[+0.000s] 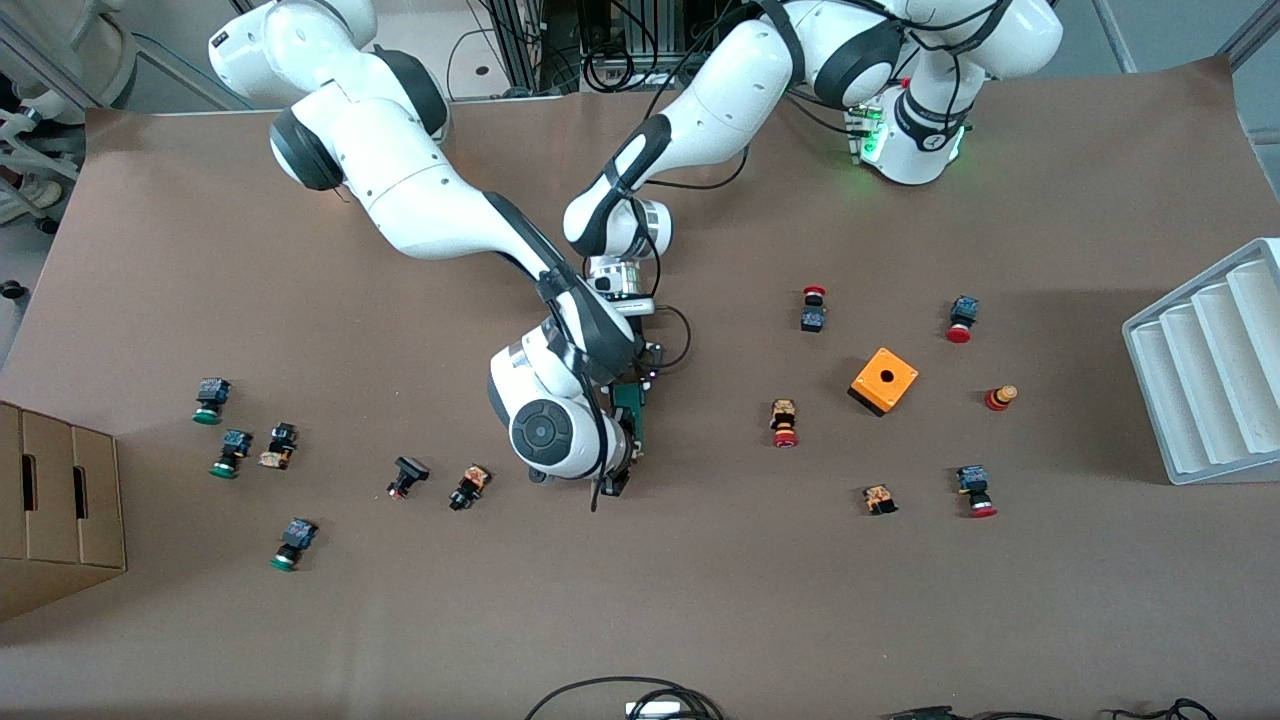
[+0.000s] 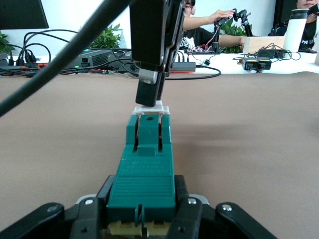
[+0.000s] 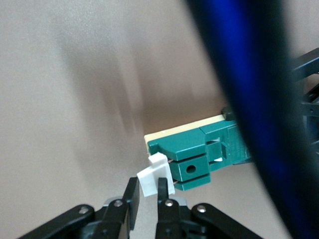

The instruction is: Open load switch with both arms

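1. Right gripper [image 3: 146,196]: jaws pinched narrow on the white tab [image 3: 155,174] at the end of the load switch [image 3: 199,154].
2. Left gripper [image 2: 144,211]: clamped across the switch's green body at its other end.
3. Switch sits mid-table, mostly hidden under both wrists in the front view [image 1: 630,405], buttons scattered well apart.
4. Handling guess: light, rigid plastic; body gives broad flats, tab is small and probably slippery, so pull straight and avoid twisting it.

Green load switch [image 2: 147,167] with white block [image 3: 152,175], seemingly cream-edged.
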